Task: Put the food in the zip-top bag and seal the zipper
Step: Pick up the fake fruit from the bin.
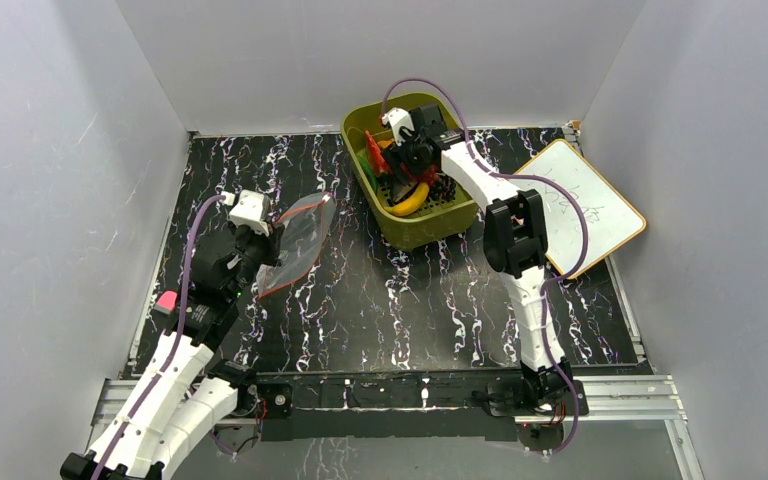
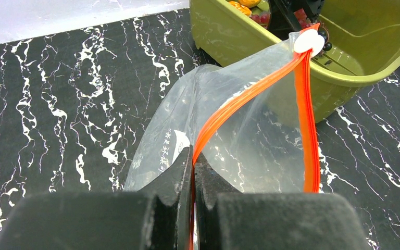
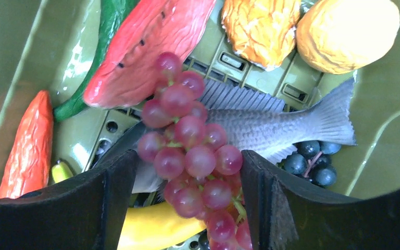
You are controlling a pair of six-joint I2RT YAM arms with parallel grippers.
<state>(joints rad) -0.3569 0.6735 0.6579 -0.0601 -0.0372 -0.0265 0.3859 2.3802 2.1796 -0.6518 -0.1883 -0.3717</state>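
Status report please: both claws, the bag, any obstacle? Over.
Left claw shut on zipper, bag mouth open. Right claw open astride grapes in basket. Fish lies right behind grapes.

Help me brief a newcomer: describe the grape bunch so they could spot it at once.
Find the olive-green basket that the right gripper reaches into. Between its open jaws, over a grey fish, lies the grape bunch. It is the only cluster of pinkish-red balls; the neighbouring dark berries are smaller and blue-black.

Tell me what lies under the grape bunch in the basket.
A grey fish lies beneath the grape bunch, tail showing right; a yellow banana pokes out below. The fish's front end is covered.
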